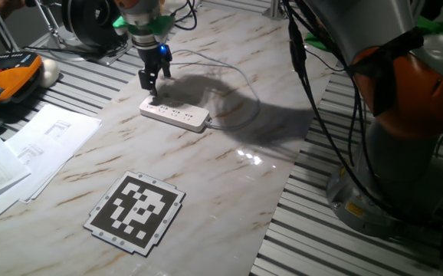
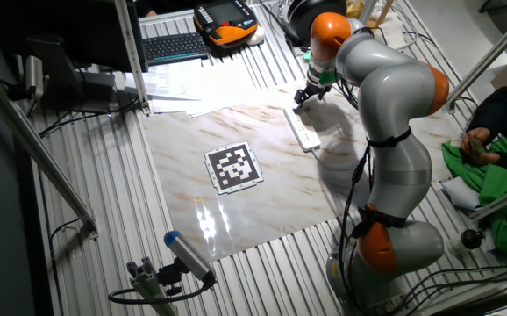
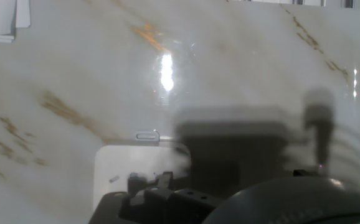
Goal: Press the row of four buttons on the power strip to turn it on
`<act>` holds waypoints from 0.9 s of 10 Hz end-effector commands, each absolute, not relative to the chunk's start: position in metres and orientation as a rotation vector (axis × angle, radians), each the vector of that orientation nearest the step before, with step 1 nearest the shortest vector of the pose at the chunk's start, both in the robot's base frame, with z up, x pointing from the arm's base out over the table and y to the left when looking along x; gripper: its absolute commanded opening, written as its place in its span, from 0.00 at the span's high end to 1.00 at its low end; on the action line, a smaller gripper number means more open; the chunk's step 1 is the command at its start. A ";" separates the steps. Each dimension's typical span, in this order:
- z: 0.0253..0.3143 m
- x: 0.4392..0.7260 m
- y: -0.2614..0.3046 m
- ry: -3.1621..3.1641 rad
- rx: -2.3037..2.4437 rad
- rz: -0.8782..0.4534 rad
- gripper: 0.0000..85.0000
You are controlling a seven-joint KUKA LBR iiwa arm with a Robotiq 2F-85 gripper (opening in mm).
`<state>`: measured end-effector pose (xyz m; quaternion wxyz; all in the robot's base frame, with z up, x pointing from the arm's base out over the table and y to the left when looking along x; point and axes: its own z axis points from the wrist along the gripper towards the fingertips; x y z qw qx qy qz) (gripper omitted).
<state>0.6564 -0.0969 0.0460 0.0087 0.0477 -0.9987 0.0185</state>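
The strip (image 1: 175, 114) lies flat on the marble board (image 1: 229, 165), towards its far side in the one fixed view, with its long axis running from upper left to lower right. Its thin white cable (image 1: 241, 77) leaves the right end, loops round over the marble and runs back towards the far edge. Small dark marks dot the strip's top face; the four buttons cannot be told apart from the other marks in any view.

The gripper (image 1: 152, 93) points straight down over the left end of the strip, its tips at or just above the top face. Contact seems likely from the one fixed view, but the picture is too coarse to be sure. The fingers are wide apart, though the fixed views show them only as dark prongs, and the hand view is blurred, with a white rounded end of the strip (image 3: 136, 174) low in the picture. Nothing appears to be held.

A black-and-white marker tile (image 1: 136, 211) lies on the near part of the marble, well apart from the strip. Paper sheets (image 1: 30, 149) lie beside the board on the left, partly on the slatted table (image 1: 321, 238).
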 end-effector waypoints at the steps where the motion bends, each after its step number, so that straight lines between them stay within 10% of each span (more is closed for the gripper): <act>1: 0.044 0.655 -0.096 -3.126 0.149 0.057 0.00; 9: 0.033 0.649 -0.101 -3.140 0.160 0.036 0.00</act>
